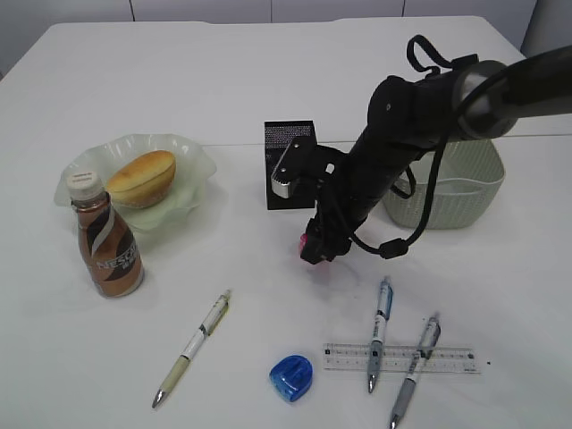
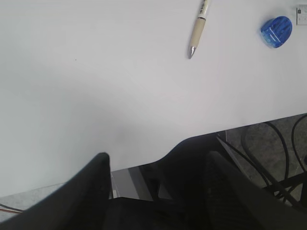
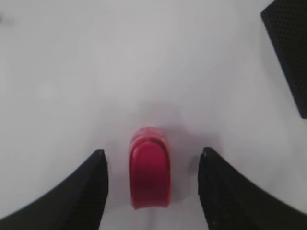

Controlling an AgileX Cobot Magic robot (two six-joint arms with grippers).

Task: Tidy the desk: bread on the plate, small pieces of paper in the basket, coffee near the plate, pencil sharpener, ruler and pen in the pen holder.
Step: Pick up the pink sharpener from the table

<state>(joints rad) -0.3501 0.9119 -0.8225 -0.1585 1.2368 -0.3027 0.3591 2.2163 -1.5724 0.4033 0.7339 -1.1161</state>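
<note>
Red pencil sharpener (image 3: 149, 173) lies on the desk (image 3: 96, 72) between the spread right gripper (image 3: 151, 184) fingers, untouched

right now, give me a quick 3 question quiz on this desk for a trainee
1. True or false: the bread lies on the plate.
2. What lies between the open fingers of the right end effector? A) blue sharpener B) red sharpener C) pen
3. How many pens lie across the ruler?

Key
1. True.
2. B: the red sharpener sits on the desk between the fingers, with a gap either side, not yet gripped. The blue sharpener lies apart, nearer the front edge.
3. Two; a third pen lies apart to the left.
</note>
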